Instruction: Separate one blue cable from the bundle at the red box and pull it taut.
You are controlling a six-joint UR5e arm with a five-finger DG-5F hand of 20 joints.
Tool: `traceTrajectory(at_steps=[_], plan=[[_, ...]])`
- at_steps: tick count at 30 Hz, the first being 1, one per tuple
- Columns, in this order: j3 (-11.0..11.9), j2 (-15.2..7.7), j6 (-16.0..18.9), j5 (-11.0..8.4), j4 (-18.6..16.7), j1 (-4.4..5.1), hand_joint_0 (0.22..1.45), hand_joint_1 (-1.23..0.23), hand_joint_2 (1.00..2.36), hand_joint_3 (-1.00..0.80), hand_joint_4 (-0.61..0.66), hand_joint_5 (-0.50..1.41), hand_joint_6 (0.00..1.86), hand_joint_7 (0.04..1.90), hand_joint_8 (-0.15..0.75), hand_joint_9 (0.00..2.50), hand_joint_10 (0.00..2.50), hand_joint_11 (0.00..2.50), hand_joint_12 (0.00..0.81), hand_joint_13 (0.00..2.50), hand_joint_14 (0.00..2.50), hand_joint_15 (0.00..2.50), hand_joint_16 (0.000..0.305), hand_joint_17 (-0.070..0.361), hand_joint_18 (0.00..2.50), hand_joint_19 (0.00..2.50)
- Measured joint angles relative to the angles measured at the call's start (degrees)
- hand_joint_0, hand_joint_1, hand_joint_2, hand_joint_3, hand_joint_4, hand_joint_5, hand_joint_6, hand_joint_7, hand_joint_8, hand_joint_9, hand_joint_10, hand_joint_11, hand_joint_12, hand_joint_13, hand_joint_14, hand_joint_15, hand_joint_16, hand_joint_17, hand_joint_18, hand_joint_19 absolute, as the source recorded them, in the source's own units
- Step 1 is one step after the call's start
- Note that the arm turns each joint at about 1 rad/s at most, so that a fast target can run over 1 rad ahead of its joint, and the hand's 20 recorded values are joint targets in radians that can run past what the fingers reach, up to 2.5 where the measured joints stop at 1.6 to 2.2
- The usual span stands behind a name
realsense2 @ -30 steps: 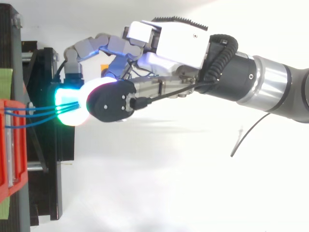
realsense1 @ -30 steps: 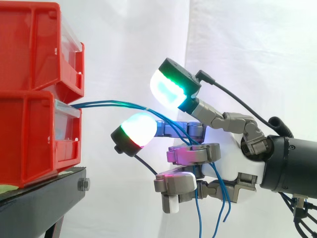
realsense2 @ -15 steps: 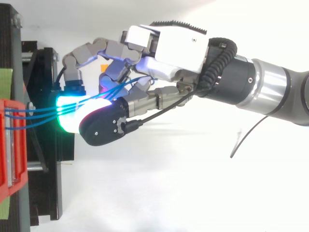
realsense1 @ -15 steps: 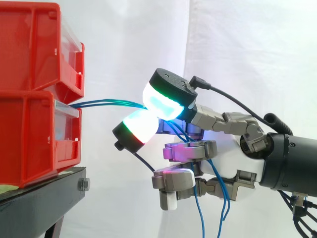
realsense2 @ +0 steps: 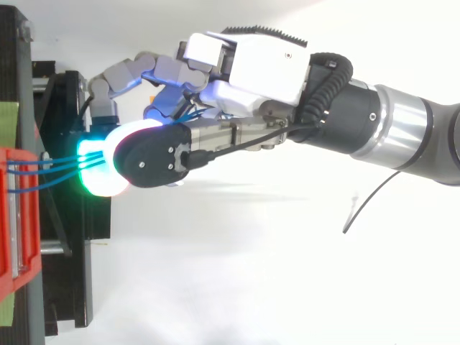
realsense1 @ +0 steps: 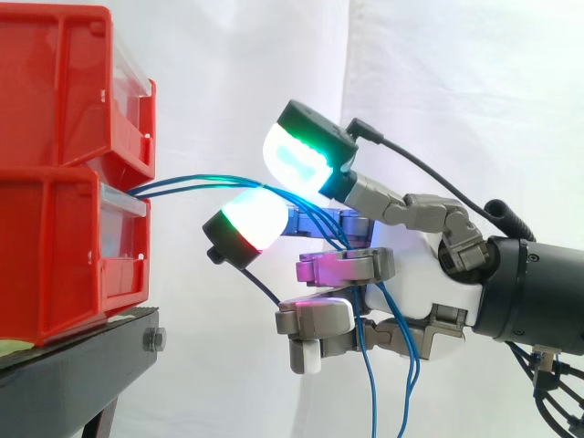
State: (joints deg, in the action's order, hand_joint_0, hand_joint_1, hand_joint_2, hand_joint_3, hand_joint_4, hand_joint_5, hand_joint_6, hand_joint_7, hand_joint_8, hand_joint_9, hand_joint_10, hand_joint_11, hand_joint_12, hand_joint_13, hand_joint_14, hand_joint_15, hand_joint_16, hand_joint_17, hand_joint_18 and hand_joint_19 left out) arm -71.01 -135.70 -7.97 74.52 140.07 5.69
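White curtain [realsense1: 456, 91] backs the whole scene. Several blue cables [realsense1: 196, 185] leave the front of the lower red bin [realsense1: 55, 255] as one bundle and run close together to the robot hand [realsense1: 411, 265]. There they bend down through it, and their loose ends hang below.

The robot hand is closed around this bundle. Two glowing pads [realsense1: 294, 162] bracket the strands from above and below, and the curled fingers [realsense1: 347, 269] beneath have the strands threaded past them. How firmly the pads bite cannot be judged.

The step in hand looks like singling out one strand, and it seems unfinished, since all the strands pass between the pads together. Doing it well probably means letting the others slip free while one strand is pinched firmly. The draw should then go straight away from the bin, along the cable's own line, so the strand tightens without sliding.

An upper red bin [realsense1: 55, 91] sits stacked on the lower one, both on a black stand [realsense1: 73, 365].
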Motion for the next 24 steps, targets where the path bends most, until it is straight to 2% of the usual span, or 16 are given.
traceTrajectory(at_steps=[2, 5, 10, 12, 16, 18, 24], plan=[[0.03, 0.0, -0.04, 0.01, -0.02, 0.0, 0.61, -0.73, 1.02, -0.14, 0.04, -0.19, 0.85, 1.14, 0.272, 1.0, 1.7, 2.07, 0.358, 1.19, 0.02, 1.54, 0.058, 0.13, 0.91, 0.97], [0.01, 0.0, -0.09, 0.01, -0.04, -0.04, 0.63, -0.77, 1.02, -0.14, 0.0, -0.2, 0.86, 1.15, 0.259, 0.94, 1.71, 2.1, 0.344, 1.15, 0.02, 1.55, 0.055, 0.123, 0.87, 0.96], [0.01, -0.01, -0.09, 0.01, -0.05, -0.05, 0.72, -0.89, 1.01, -0.32, -0.02, -0.21, 0.88, 1.11, 0.259, 0.86, 1.78, 2.07, 0.353, 1.1, 0.03, 1.54, 0.055, 0.123, 0.84, 0.89], [0.0, -0.01, -0.05, 0.01, -0.03, -0.08, 0.76, -0.9, 1.0, -0.5, 0.0, -0.21, 0.89, 1.12, 0.254, 0.84, 1.8, 2.04, 0.356, 1.1, 0.03, 1.53, 0.055, 0.123, 0.83, 0.87], [0.0, 0.01, 0.02, 0.01, -0.02, -0.13, 0.61, -0.79, 1.0, -0.5, 0.01, -0.2, 0.89, 1.11, 0.259, 0.88, 1.81, 2.01, 0.354, 1.11, 0.03, 1.54, 0.054, 0.121, 0.83, 0.91], [0.0, -0.01, 0.03, 0.01, -0.02, -0.13, 0.53, -0.64, 1.0, -0.5, 0.04, -0.19, 0.89, 1.08, 0.28, 0.92, 1.89, 1.93, 0.374, 1.14, 0.02, 1.53, 0.056, 0.126, 0.87, 0.9], [0.0, 0.0, 0.05, 0.01, -0.01, -0.15, 0.49, -0.38, 1.0, -0.5, 0.06, -0.18, 0.87, 1.08, 0.291, 0.97, 1.9, 1.91, 0.389, 1.19, 0.02, 1.52, 0.06, 0.134, 0.91, 0.92]])
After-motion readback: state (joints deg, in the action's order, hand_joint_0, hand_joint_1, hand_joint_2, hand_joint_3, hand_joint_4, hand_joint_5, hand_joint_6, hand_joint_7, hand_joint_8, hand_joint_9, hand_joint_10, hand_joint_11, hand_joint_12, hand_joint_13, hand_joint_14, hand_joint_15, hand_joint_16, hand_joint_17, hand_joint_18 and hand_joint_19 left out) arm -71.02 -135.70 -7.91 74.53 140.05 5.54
